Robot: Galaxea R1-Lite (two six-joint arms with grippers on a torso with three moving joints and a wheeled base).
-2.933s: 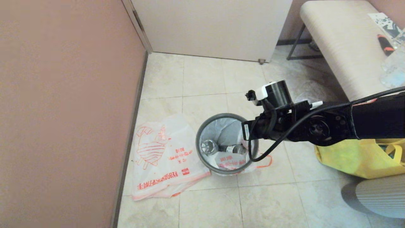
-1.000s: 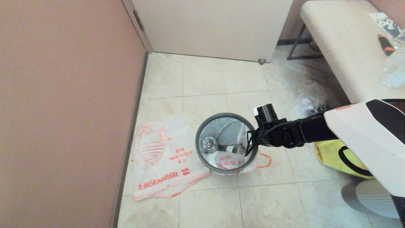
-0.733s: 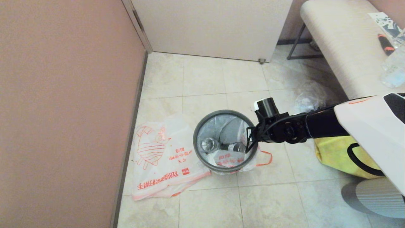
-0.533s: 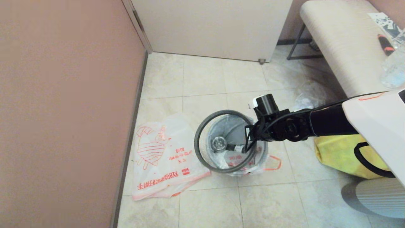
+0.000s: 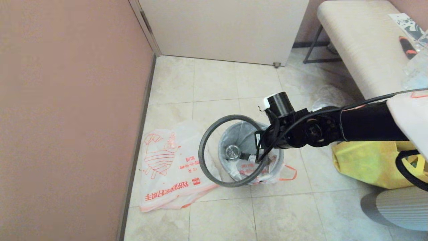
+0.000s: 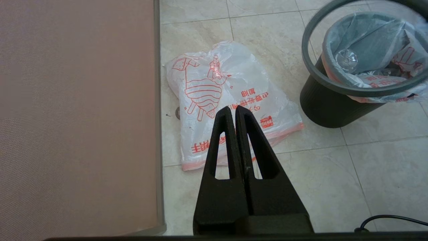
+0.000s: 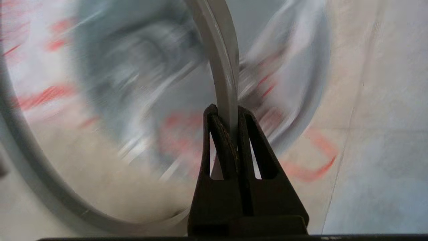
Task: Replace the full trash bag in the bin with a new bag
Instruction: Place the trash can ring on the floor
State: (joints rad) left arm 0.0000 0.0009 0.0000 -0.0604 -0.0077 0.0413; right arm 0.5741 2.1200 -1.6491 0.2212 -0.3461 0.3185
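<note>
The black bin (image 6: 329, 107) stands on the tiled floor with the full trash bag (image 5: 249, 169) inside it, bottles showing and an orange-red handle hanging over the right side. My right gripper (image 5: 260, 156) (image 7: 224, 112) is shut on the thin grey hoop (image 5: 200, 154) (image 7: 224, 63), which hangs tilted above the bin's rim and reaches out to its left. The new bag (image 5: 167, 167) (image 6: 217, 87) lies flat on the floor left of the bin. My left gripper (image 6: 233, 108) is shut and empty, pointing toward the new bag from a distance.
A pink wall (image 5: 67, 117) runs along the left, close to the new bag. A yellow tote (image 5: 367, 164) sits right of the bin under my right arm. A bench (image 5: 361, 50) and a clear bag (image 5: 329, 95) are at the back right.
My right gripper came down to the bin's right rim, closed on the grey hoop and lifted it off the bin, up and leftward. The bin with its bag shifted slightly right.
</note>
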